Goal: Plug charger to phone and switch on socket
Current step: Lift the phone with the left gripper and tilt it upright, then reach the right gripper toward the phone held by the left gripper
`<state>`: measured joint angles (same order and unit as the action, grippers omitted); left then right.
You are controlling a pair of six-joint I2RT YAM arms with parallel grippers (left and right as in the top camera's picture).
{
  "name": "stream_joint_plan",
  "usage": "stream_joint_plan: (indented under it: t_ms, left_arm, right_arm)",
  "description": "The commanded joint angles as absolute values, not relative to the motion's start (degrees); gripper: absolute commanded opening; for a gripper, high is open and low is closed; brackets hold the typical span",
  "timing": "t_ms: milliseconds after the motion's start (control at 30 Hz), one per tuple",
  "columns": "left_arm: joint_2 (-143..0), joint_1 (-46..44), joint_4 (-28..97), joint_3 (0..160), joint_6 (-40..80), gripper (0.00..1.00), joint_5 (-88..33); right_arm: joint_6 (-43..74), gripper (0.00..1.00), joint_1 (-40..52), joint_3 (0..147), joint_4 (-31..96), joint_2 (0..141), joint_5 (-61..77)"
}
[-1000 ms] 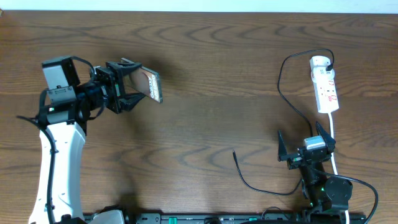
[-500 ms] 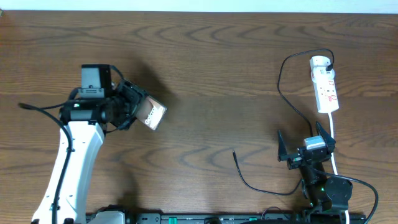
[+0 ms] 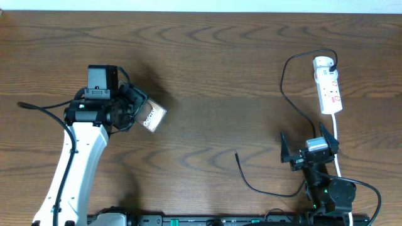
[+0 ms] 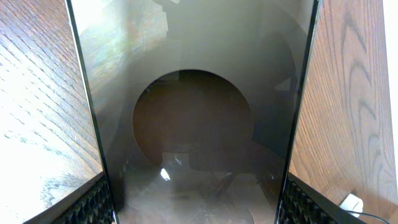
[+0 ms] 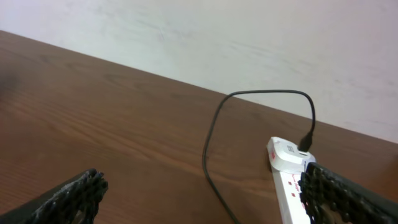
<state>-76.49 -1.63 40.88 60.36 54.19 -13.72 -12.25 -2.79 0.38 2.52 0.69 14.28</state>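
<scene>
My left gripper is shut on the phone, holding it above the left half of the table with its bronze back and white lettering facing up. In the left wrist view the phone's glossy face fills the frame between the two finger pads. The charger cable runs from its black plug in the far end of the white socket strip down to a loose tip lying on the table. My right gripper is open and empty, near the strip's front end. The right wrist view shows the cable and the strip.
The strip's thick white cord runs down beside my right arm. Black robot cables lie along the table's front edge. A pale wall stands behind the table's far edge.
My left arm has swung down and toward the front with the phone. The phone has turned from edge-on to lying flatter with its lettered back up. The right arm has not moved.
</scene>
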Motion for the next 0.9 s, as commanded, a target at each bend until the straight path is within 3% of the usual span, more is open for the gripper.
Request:
stream_joint_plan:
  t_ms: [0,233,500,600,700,800,867]
  left_arm:
    - [-76.0,-1.8,40.7,62.1,54.7,0.07,-13.0]
    - [-76.0,-1.8,40.3,62.1,56.4,0.07,-13.0]
    - [-76.0,-1.8,39.8,62.1,59.3,0.07,-13.0]
    - [-76.0,-1.7,39.9,62.1,60.4,0.07,-13.0]
    - [-76.1,-1.8,39.9,62.1,62.1,0.07,-13.0]
    - [-76.1,-1.8,39.9,62.1,64.9,0.07,-13.0]
    - [-76.1,-1.8,40.1,62.1,67.3,0.07,-13.0]
  right_arm:
    - [-9.1,0.99,-3.0,0.3,0.4,0.4,18.6]
    - [-6.0,0.99,-3.1,9.9,2.9,8.0,18.3]
    - [-5.2,0.99,-3.1,42.9,16.3,45.7,26.1]
    - [-5.2,0.99,-3.0,60.2,26.7,62.9,38.0]
    - [-5.2,0.99,-2.9,76.3,36.3,79.6,59.1]
    - [-5.2,0.99,-1.3,85.4,37.9,92.2,81.7]
    - [-2.9,0.99,0.4,88.5,36.4,98.6,89.4]
